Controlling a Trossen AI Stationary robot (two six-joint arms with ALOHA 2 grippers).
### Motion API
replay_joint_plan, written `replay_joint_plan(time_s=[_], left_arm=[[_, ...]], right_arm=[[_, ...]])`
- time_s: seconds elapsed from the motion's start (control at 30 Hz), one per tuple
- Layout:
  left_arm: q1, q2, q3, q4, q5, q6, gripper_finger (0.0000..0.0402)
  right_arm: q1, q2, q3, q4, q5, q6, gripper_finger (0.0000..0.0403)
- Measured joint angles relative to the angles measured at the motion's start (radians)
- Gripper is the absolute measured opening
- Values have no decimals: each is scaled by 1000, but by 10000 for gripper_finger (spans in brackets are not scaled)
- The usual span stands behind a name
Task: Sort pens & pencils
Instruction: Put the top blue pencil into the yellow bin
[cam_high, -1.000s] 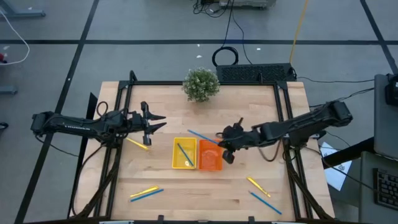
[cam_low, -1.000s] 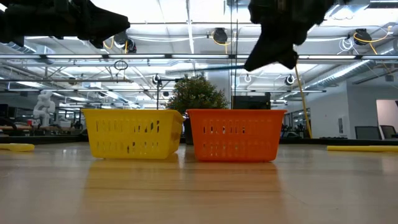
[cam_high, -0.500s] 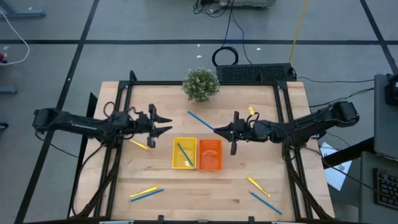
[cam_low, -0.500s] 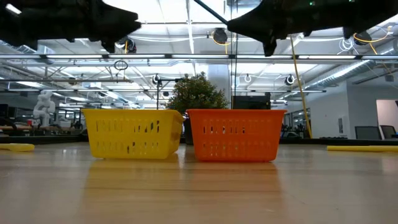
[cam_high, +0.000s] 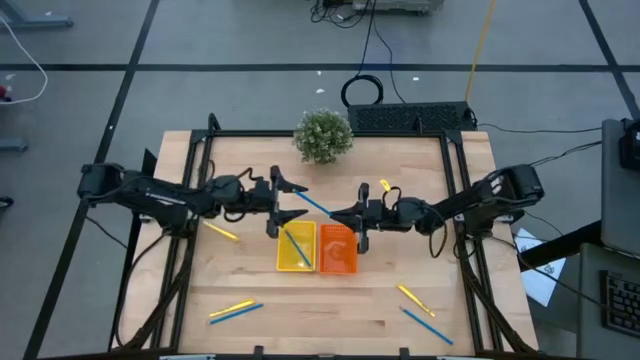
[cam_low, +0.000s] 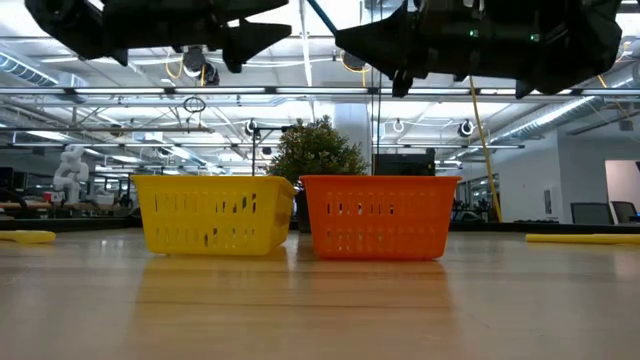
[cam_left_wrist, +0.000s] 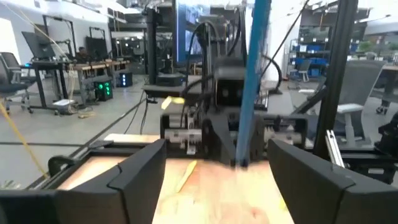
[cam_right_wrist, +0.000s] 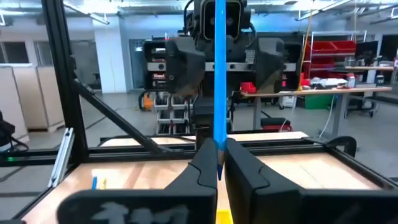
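Right gripper (cam_high: 336, 213), just right of centre in the high view, is clamped on the lower end of a blue pen (cam_high: 314, 201) that slants up and to the left from its fingertips; in the right wrist view the same pen (cam_right_wrist: 219, 81) stands up from between the pinched dark fingers (cam_right_wrist: 202, 167). Left gripper (cam_high: 293, 201) faces it from the left, its jaws spread wide with one finger above the pen's far end and one below, and no contact with the pen can be made out; the left wrist view shows the pen (cam_left_wrist: 250, 81) running between the two parted fingers (cam_left_wrist: 134, 177). Both grippers hang above the upper edges of the yellow tray (cam_high: 296, 247) and the orange tray (cam_high: 338, 250), which sit side by side at the centre of the table (cam_high: 400, 300). In the low view the yellow tray (cam_low: 212, 213) is on the left and the orange tray (cam_low: 379, 216) on the right, the dark arms at the top of the frame above them.

Another blue pen (cam_high: 297, 248) lies slanted inside the yellow tray. On the table, a yellow pencil (cam_high: 221, 231) lies left of the yellow tray. At lower left a yellow pencil (cam_high: 232, 308) and a blue pen (cam_high: 238, 314) lie together; at lower right a yellow pencil (cam_high: 416, 299) and a blue pen (cam_high: 427, 325) lie near each other. A small yellow piece (cam_high: 385, 186) sits above the right arm. A green plant (cam_high: 323, 135) stands at the table's upper edge.
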Motion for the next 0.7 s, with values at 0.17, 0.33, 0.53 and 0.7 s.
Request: replay_joint_plan(time_s=[0.17,0.33,0.53,0.7], left_arm=[[-14,67,19,80,20,-6,289],[-13,103,19,151,19,-7,289],[-13,107,19,217,19,-2,289],[-13,107,19,213,-15,-3,288]], right_arm=[[-2,19,1,15,1,0,0],[-2,18,2,21,1,6,0],[-8,18,3,2,1,25,0],[-7,18,3,1,1,25,0]])
